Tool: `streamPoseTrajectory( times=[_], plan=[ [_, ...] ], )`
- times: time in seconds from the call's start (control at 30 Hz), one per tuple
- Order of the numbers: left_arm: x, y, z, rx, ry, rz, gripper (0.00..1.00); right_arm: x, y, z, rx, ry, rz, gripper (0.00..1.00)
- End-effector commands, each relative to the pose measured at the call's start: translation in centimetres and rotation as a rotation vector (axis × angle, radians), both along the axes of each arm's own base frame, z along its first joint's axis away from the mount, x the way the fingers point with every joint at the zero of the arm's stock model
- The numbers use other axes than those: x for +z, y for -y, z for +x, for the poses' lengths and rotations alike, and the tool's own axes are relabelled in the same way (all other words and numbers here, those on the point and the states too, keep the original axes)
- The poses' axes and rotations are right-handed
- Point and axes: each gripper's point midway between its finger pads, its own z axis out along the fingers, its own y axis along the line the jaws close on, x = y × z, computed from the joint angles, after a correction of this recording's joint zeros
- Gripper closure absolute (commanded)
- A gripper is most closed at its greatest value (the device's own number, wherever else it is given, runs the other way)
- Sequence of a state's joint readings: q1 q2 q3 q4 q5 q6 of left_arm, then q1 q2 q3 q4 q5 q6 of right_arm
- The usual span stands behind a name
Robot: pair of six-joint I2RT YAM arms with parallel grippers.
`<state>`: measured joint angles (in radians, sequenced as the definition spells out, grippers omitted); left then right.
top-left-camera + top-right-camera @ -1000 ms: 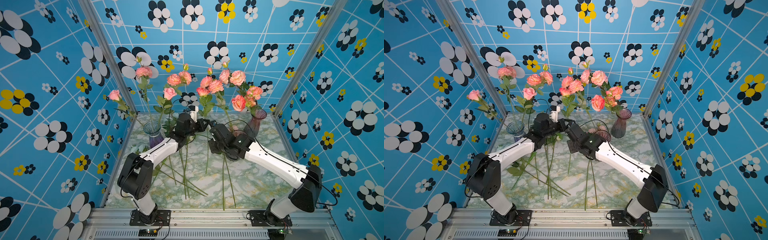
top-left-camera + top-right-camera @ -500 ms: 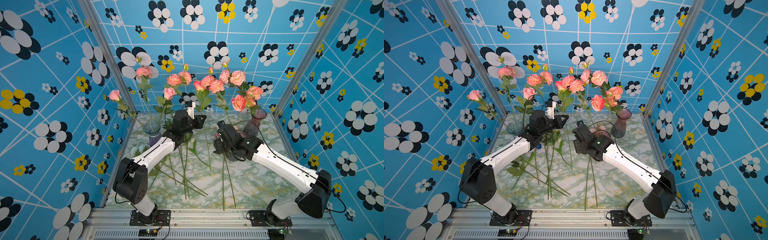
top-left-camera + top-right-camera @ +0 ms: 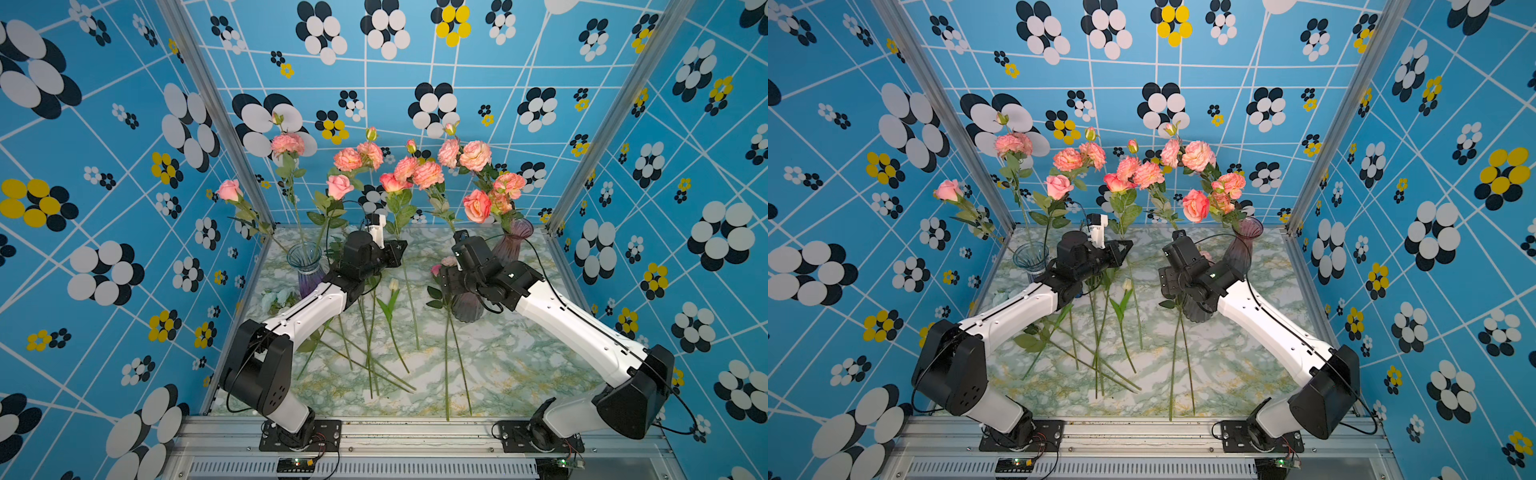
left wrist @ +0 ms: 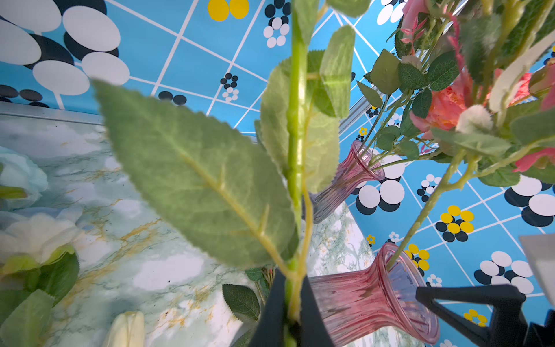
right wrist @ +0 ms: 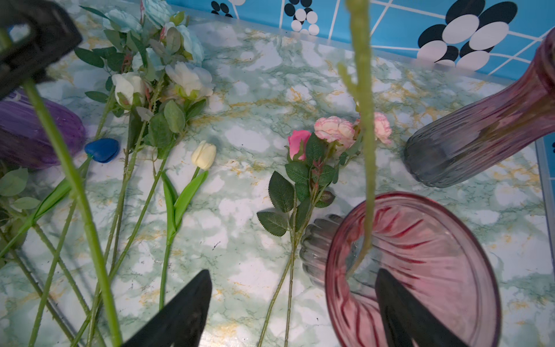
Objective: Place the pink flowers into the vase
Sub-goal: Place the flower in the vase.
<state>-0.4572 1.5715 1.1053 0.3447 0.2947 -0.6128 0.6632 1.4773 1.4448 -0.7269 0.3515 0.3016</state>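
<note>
Left wrist view: left hand (image 4: 289, 303) clamps a pink flower's stem (image 4: 295, 120), upright; the right hand (image 5: 292, 273) gapes wide above the pink vase (image 5: 450, 228), right of desk (image 5: 255, 135) centre, another stem (image 5: 365, 120) standing inside.

Stem (image 5: 365, 150) inside vase (image 5: 450, 246) mouth

The left gripper (image 3: 1126, 249) clamps an upright stem of the pink flowers (image 3: 1115, 183) above the marble table (image 3: 1246, 374). The right gripper (image 3: 1170, 291) hangs over a dark vase (image 3: 1196, 309), and its jaws are hidden from here. 2 other vases, a clear vase (image 3: 1030, 257) and a purple vase (image 3: 1246, 243), hold more of them. Loose stems (image 3: 1096, 353) lie on the marble.
</note>
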Motion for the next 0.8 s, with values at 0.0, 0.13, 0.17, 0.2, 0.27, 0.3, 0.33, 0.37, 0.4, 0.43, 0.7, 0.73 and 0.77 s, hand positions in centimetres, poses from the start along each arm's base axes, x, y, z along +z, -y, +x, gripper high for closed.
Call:
streamPoseTrajectory(
  times=[0.0,0.13,0.17,0.2,0.27,0.3,0.33,0.37,0.4,0.43,0.7,0.73,0.77],
  plan=[
    [1.9,-0.5,-0.8,0.007,0.056,-0.028,1.0,1.2,-0.6,1.0,0.014,0.005,0.025,0.12],
    [1.5,-0.7,-1.9,-0.001,0.052,-0.028,1.0,1.9,-1.2,1.7,0.017,0.012,0.03,0.12],
    [1.4,-0.6,-2.2,-0.005,0.055,-0.023,1.0,2.0,-1.2,1.9,0.018,0.013,0.03,0.12],
    [1.5,-0.6,-2.6,-0.009,0.059,-0.017,1.0,1.9,-1.3,2.0,0.017,0.013,0.028,0.11],
    [1.4,-0.6,-3.3,-0.012,0.065,-0.008,1.0,1.6,-1.0,2.3,0.007,0.003,0.014,0.12],
    [1.4,-0.6,-3.8,-0.014,0.066,-0.006,1.0,1.4,-0.9,2.4,0.001,0.0,0.01,0.11],
    [1.3,-0.6,-4.1,-0.016,0.065,-0.005,1.0,1.4,-0.7,2.5,-0.007,0.002,0.006,0.11],
    [1.2,-0.6,-4.5,-0.018,0.064,-0.005,1.0,1.4,-0.5,2.7,-0.016,0.003,0.006,0.11],
    [0.9,-0.5,-4.8,-0.026,0.059,-0.004,1.0,2.4,-0.3,3.1,-0.026,0.023,0.02,0.11],
    [0.7,-0.5,-5.2,-0.026,0.059,-0.001,1.0,2.6,-0.1,3.3,-0.035,0.026,0.025,0.11],
    [0.2,-1.4,-8.0,-0.027,0.091,0.032,1.0,3.0,0.4,3.1,-0.034,0.027,0.033,0.11],
    [0.4,-1.5,-8.4,-0.026,0.107,0.034,1.0,3.0,0.5,3.0,-0.032,0.027,0.034,0.11],
    [0.6,-1.6,-8.8,-0.023,0.119,0.037,1.0,3.0,0.5,3.0,-0.029,0.028,0.035,0.11]
  ],
)
